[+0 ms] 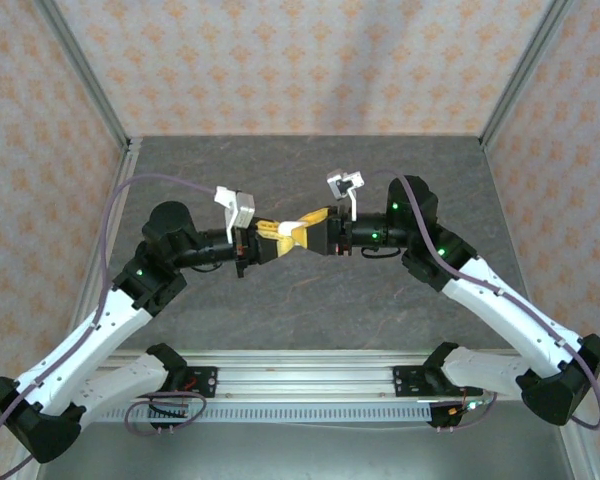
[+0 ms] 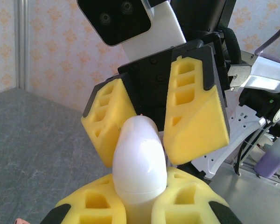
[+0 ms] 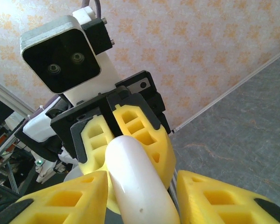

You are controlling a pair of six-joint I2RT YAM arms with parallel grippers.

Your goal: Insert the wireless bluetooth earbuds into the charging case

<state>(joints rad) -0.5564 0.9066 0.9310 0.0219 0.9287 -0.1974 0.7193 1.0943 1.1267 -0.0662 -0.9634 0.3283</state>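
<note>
At the near edge of the grey stone-patterned table [image 1: 300,310], a metal rail [image 1: 300,378] carries the bases of the two arms. The left arm [image 1: 110,330] and right arm [image 1: 510,310] rise from it and bend inward, so that their grippers meet nose to nose in mid-air above the middle of the table.

Between them is the white charging case [image 2: 140,158], smooth, pebble-shaped and held clear of the tabletop. The left gripper [image 3: 116,140] is clamped on one end of it, with its yellow foam fingers [image 2: 182,205] pressed against both sides. A thin seam circles the case just above that grip. The rounded free end of the case points into the right gripper [image 2: 149,135], whose own yellow fingers [image 3: 233,200] stand partly open on either side. One finger is close beside the shell and the other has a clear gap. From the top camera the case is a small white patch among the yellow pads.

Beyond the arms, bare tabletop runs back to a wall of orange-patterned wallpaper [image 1: 300,60].
</note>
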